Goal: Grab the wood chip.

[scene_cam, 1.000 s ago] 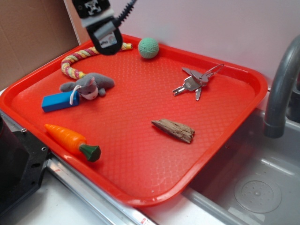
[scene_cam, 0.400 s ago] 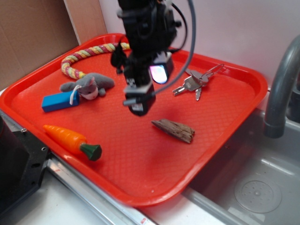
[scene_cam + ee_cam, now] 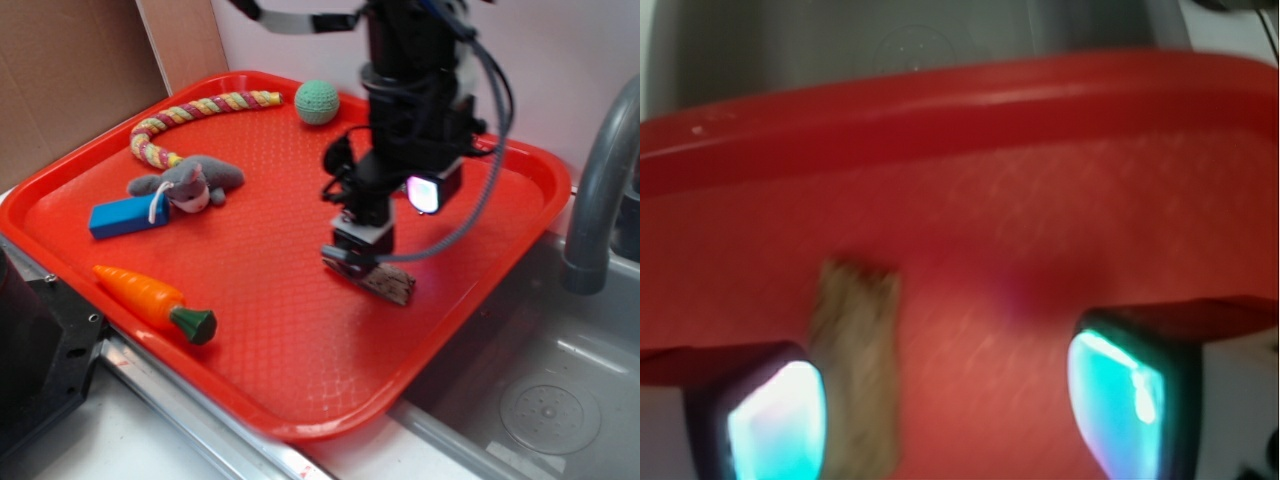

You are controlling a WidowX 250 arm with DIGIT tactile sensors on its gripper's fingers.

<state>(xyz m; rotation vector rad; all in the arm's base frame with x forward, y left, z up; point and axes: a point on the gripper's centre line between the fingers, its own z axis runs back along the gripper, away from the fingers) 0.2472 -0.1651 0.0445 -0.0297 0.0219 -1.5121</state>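
Observation:
The wood chip is a rough brown-grey sliver lying flat on the red tray, toward its right side. My gripper hangs right over the chip's left end and hides that part in the exterior view. Through the wrist camera the chip runs lengthwise between the glowing fingers, close beside the left finger. A wide gap separates it from the right finger. The gripper stands open with the jaws far apart.
On the tray also lie an orange toy carrot, a blue block, a grey plush mouse, a braided rope and a green ball. A grey tap and sink sit to the right.
The arm has swung from the tray's back left to the right and come down over the wood chip's left end. It now hides the keys. The chip has not moved.

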